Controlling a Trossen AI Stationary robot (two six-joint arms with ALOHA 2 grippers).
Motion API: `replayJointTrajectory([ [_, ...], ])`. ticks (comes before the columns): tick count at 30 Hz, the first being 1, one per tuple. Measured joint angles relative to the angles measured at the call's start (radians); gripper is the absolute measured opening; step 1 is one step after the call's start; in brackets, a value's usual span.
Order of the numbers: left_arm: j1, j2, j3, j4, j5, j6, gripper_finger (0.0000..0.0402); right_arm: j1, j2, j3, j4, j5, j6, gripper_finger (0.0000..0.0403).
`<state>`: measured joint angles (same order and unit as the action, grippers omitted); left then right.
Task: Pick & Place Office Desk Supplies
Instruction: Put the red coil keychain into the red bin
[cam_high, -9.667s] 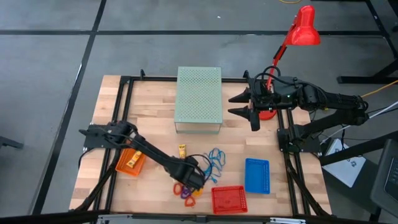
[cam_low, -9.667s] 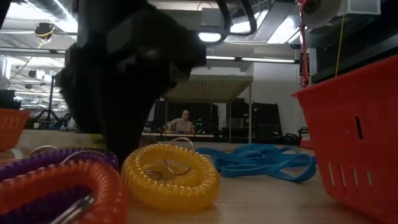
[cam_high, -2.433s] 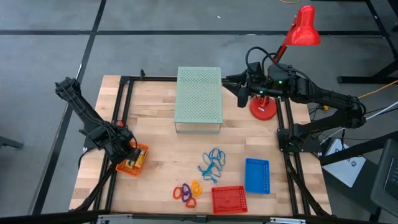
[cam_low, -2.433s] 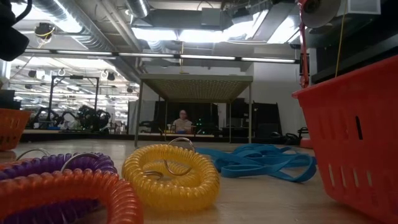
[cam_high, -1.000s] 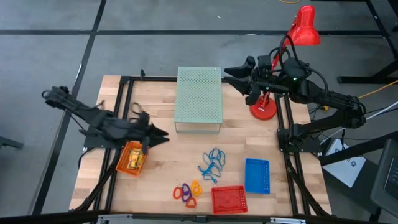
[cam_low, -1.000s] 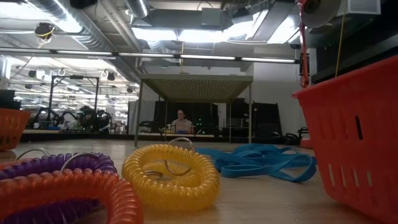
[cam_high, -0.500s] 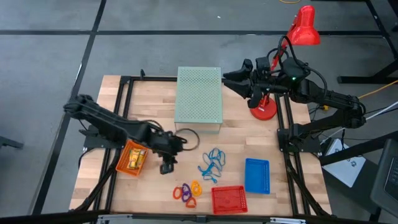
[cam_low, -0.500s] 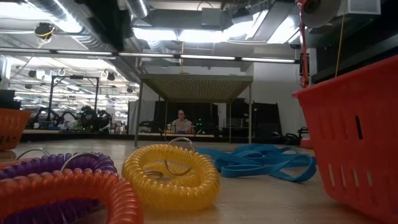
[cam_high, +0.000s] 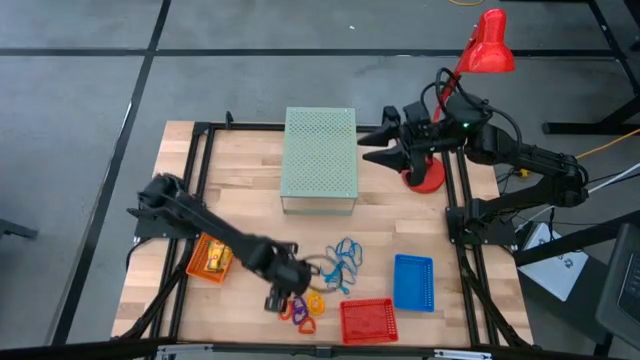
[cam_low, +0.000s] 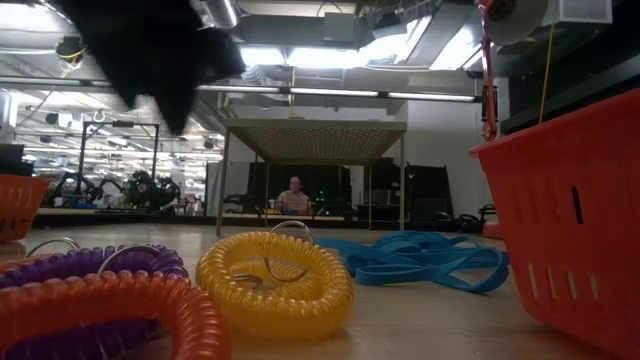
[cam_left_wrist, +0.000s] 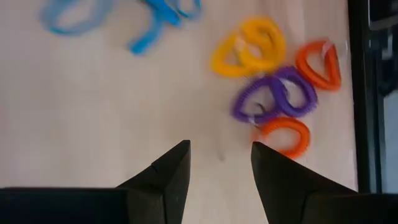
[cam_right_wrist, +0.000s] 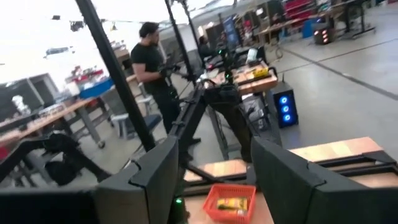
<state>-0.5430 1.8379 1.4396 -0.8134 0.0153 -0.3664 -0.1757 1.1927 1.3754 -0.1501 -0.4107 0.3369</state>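
Observation:
Several coiled rings lie flat on the table near its near edge: yellow (cam_left_wrist: 249, 46), purple (cam_left_wrist: 277, 99), red-orange (cam_left_wrist: 320, 62) and orange (cam_left_wrist: 283, 134). The blue loops (cam_high: 340, 258) lie tangled just beyond them. Yellow stubby pieces (cam_high: 215, 262) sit in the orange basket (cam_high: 197, 268). My left gripper (cam_high: 288, 292) hangs open above the table just left of the rings and touches nothing. In the low view it shows as a dark shape at the top left, above the yellow ring (cam_low: 275, 280). My right gripper (cam_high: 368, 146) waits open, in the air near the lamp.
The pale green perforated box (cam_high: 320, 160) stands at the far middle. A red lamp's base (cam_high: 425, 178) is at the far right. A red basket (cam_high: 368, 320) and a blue basket (cam_high: 413, 282) sit near right. People show in the room beyond.
My left gripper has swung from above the orange basket toward the table's right and near edge and now hangs beside the rings. It comes into the low view at the top left. Rings, loops and baskets have not moved.

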Motion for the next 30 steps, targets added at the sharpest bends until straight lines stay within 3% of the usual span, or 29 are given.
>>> replayJointTrajectory([
  [9,-0.045,0.169,0.111,-0.026,0.048,-0.111,0.0166,-0.005,0.0,0.0,-0.06,-0.028,-0.06,0.0206],
  [18,-0.059,0.214,0.11,-0.081,0.078,-0.087,0.0159,-0.005,0.0,0.0,-0.061,-0.033,-0.064,0.0206],
  [30,-0.078,0.251,0.11,-0.016,0.093,-0.097,0.0137,-0.007,0.0,0.0,-0.063,-0.027,-0.064,0.0206],
])
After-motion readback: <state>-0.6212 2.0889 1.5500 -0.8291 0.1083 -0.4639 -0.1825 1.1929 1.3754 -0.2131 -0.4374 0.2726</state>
